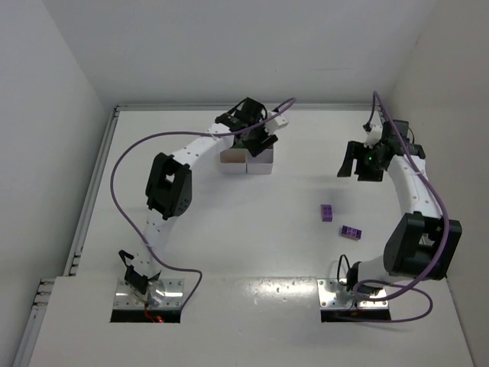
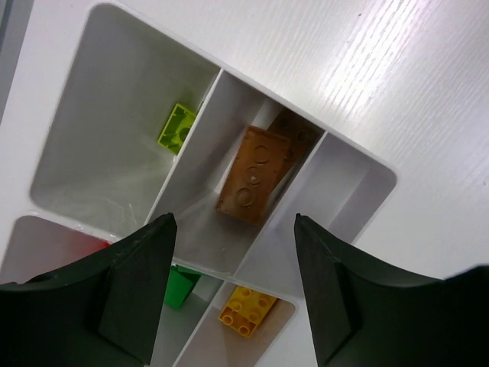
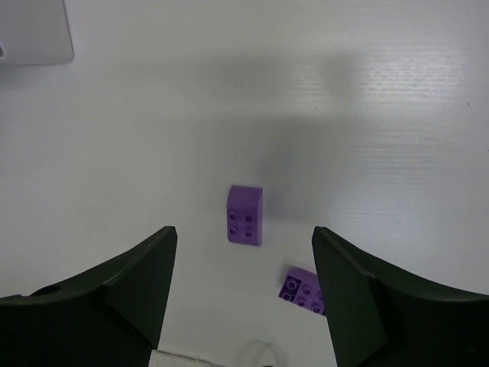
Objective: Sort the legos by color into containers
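Observation:
The white compartment tray [image 1: 246, 161] stands at the back middle of the table. My left gripper [image 1: 260, 136] hovers over it, open and empty. In the left wrist view [image 2: 233, 229] the tray [image 2: 191, 153] holds two brown bricks [image 2: 254, 174], a lime brick [image 2: 176, 127], a green brick [image 2: 179, 287], a yellow brick [image 2: 247, 307] and a bit of red [image 2: 90, 246]. Two purple bricks lie on the table: one [image 1: 326, 212] [image 3: 246, 215] and another [image 1: 351, 232] [image 3: 301, 290] nearer my base. My right gripper [image 1: 359, 164] [image 3: 244, 245] is open and empty, high above them.
The table has raised walls at the back and sides [image 1: 107, 153]. A corner of the tray shows at the top left of the right wrist view [image 3: 34, 30]. Purple cables [image 1: 130, 153] loop from both arms.

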{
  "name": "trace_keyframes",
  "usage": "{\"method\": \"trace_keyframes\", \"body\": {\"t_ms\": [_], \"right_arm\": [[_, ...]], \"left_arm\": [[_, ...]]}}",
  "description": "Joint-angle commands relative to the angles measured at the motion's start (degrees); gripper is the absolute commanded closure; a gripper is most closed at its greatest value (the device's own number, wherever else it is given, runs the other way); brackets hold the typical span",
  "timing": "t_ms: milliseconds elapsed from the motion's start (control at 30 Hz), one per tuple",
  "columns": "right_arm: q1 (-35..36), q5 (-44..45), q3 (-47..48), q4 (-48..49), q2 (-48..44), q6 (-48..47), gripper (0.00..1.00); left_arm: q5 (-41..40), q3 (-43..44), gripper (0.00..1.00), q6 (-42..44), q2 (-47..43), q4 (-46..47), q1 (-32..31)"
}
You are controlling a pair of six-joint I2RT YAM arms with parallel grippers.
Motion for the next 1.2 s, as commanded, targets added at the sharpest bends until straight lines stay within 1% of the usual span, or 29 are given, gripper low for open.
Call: {"method": "trace_keyframes", "body": {"t_ms": [0, 33, 133, 267, 333, 433, 500, 533, 567, 633, 700, 767, 867, 1033, 1167], "right_arm": [[-0.47, 1.8, -1.23, -6.01, -0.08, -2.88, 0.29], [-0.47, 3.99, -1.24, -7.34, -0.08, -4.55, 0.31], [-0.47, 5.77, -1.77, -13.75, -0.08, -8.15, 0.36], [0.76, 9.19, 1.47, -21.4, 0.45, -16.32, 0.44], [1.37, 11.38, 2.8, -26.39, 3.69, -18.44, 0.45], [1.9, 15.34, 2.8, -29.49, 6.08, -24.4, 0.45], [1.9, 16.75, 0.44, -28.37, 4.77, -31.78, 0.45], [1.29, 16.75, -1.14, -25.49, 1.45, -35.03, 0.45], [1.29, 16.75, -4.81, -23.72, -0.41, -41.5, 0.45], [1.98, 16.75, -8.43, -20.81, -3.67, -46.46, 0.43], [2.51, 13.86, -11.78, -19.92, -4.65, -50.42, 0.43], [2.52, 10.8, -13.01, -19.92, -3.34, -52.54, 0.43], [2.52, 8.94, -15.38, -20.53, -3.33, -54.21, 0.43], [5.32, 9.55, -20.65, -13.42, -3.94, -55.44, 0.42], [6.03, 10.86, -22.6, -9.91, -1.58, -57.64, 0.38]], "left_arm": [[2.6, 2.29, 0.3, -1.84, -2.23, 1.69, 0.53], [3.39, 1.51, 0.3, -3.32, -3.11, 3.0, 0.54], [6.56, -0.95, 0.3, -5.09, -7.33, 5.63, 0.54], [6.56, -3.67, 0.29, -7.99, -11.54, 7.92, -0.6], [6.56, -5.78, 0.29, -9.3, -13.05, 9.68, -1.21], [6.56, -7.19, 0.29, -9.84, -15.15, 10.22, -1.22], [6.56, -9.3, 0.29, -10.37, -16.73, 11.88, -1.22], [6.56, -10.18, 0.29, -10.37, -17.27, 11.89, -1.22], [6.56, -11.84, 0.29, -10.37, -17.27, 13.28, -1.22], [6.56, -12.56, 0.29, -10.9, -18.06, 13.9, -1.22], [6.56, -13.18, 0.29, -11.59, -18.06, 13.91, -0.69], [6.56, -13.7, 0.29, -12.12, -18.67, 13.91, -0.16], [6.04, -14.23, 0.29, -12.13, -19.2, 13.91, -0.16], [6.04, -14.23, 0.28, -12.13, -19.21, 13.91, 0.36], [6.65, -14.23, 0.22, -12.13, -20.26, 13.91, 0.36]]}}
